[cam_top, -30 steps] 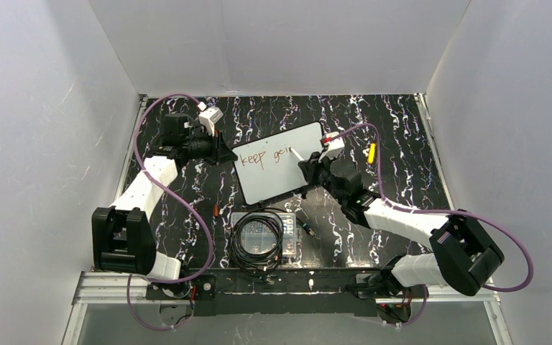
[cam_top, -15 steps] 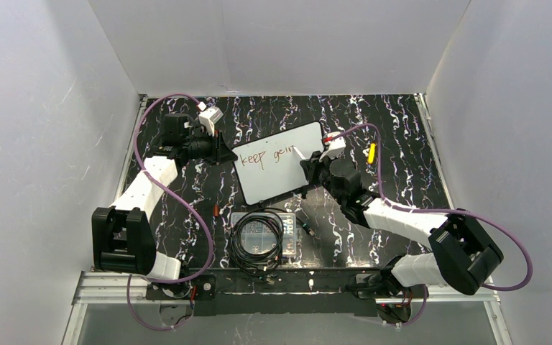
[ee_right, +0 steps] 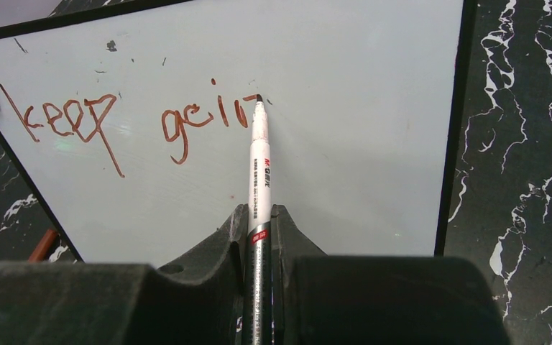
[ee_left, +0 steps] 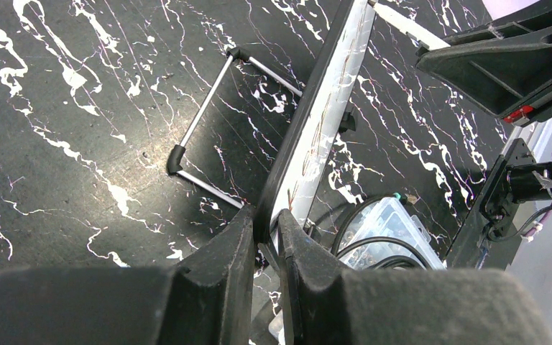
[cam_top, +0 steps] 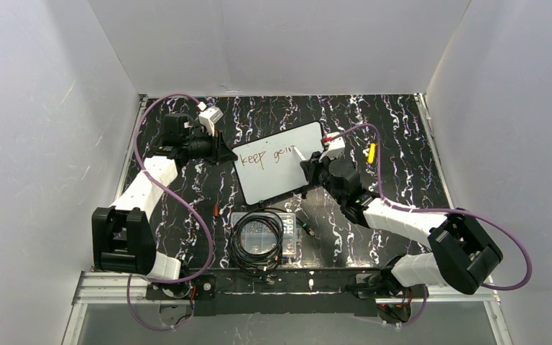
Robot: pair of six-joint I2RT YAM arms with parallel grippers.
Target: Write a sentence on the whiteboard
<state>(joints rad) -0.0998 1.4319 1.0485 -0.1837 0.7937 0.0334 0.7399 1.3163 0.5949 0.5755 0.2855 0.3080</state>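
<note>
whiteboard (cam_top: 279, 183): stood mid-table, tilted back and turned at an angle, between the two grippers.
left gripper (ee_left: 266, 224): narrow, pinched on the whiteboard's black rim at its left edge, one finger on each face.
right gripper (ee_right: 259, 215): narrow, clamped on the marker (ee_right: 260, 154) with the barrel running out between the fingers.
marker tip: lay at the board face, just right of the last stroke.
sentence (ee_right: 136, 118): reddish-brown; read "keep", then "goi" and one unfinished stroke, in a single line across the upper left of the board.
board edges: right rim well apart from the marker tip, with white face between; white face also below the writing down to the lower rim.
room at far side: marbled table (cam_top: 402, 122) showed between the board and the back wall, and to the board's right.
room at near side: clear box (cam_top: 285, 250) with coiled black cable (cam_top: 257, 233) sat just in front of the board's lower edge, between the two arms.
yellow object (cam_top: 371, 152): lay right of the board, apart from it.
reddish-brown piece (cam_top: 216, 210): lay on the table near the board's lower left corner.
enclosure: white walls closed in left, back and right.
counts: two arms, two grippers, one whiteboard, one marker, one clear box, one yellow object.
</note>
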